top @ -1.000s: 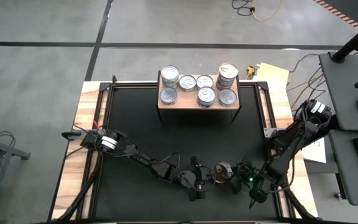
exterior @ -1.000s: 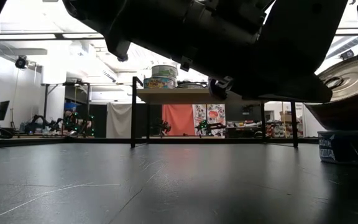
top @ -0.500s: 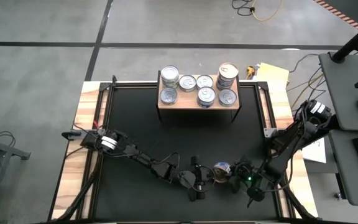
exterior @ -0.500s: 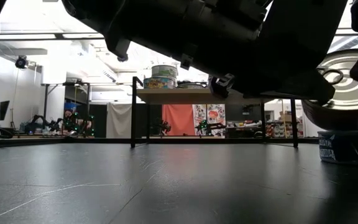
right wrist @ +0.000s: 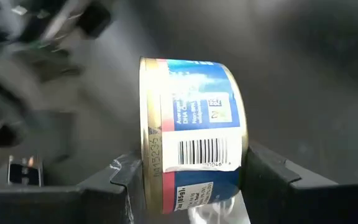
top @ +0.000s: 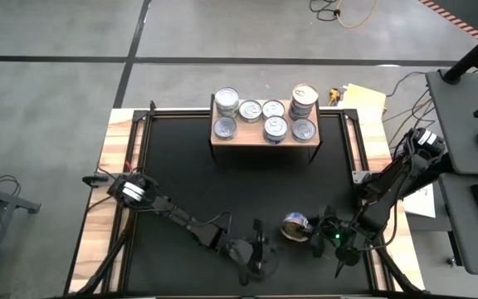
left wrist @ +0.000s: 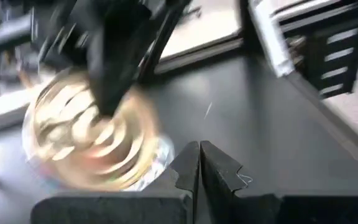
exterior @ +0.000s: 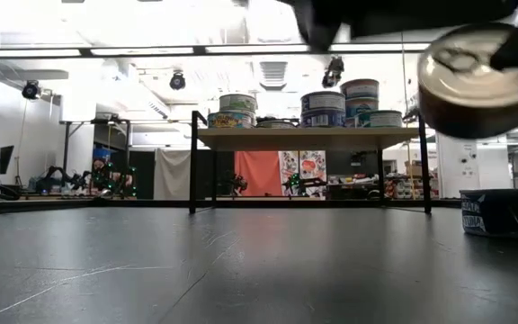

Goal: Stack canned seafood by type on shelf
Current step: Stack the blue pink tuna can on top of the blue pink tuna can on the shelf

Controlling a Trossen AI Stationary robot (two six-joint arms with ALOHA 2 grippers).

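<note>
My right gripper (top: 312, 231) is near the table's near edge, right of centre, and is shut on a gold-topped, blue-labelled can (right wrist: 194, 134), which shows high up in the low view (exterior: 479, 81). My left gripper (left wrist: 199, 152) is shut and holds nothing. It sits a little to the can's left (top: 257, 242), with the can (left wrist: 89, 140) just beyond its fingertips. The wooden shelf (top: 265, 139) stands at the table's far side on dark legs and carries several silver-topped cans (top: 275, 127), some of them stacked in twos (exterior: 360, 94). My right gripper pinches the can between its two fingers, across the can's height. One finger (right wrist: 122, 180) lies on the gold lid's rim side (right wrist: 146, 155) and the other (right wrist: 263, 177) on the bottom end (right wrist: 241, 149). The can is lifted clear of the table and tilted, with its lid partly sideways.
A blue-labelled can (exterior: 502, 211) sits on the black tabletop at the low view's right edge, below the held can. Open black tabletop (top: 247, 187) lies between the grippers and the shelf. Wooden edges border the table (top: 110, 183), and a desk with cables stands to the right.
My left gripper has drawn back from the can toward the table's near-left and has mostly left the low view. My right gripper has raised the can from just above the table to well above it, at about the height of the shelf in the low view.
</note>
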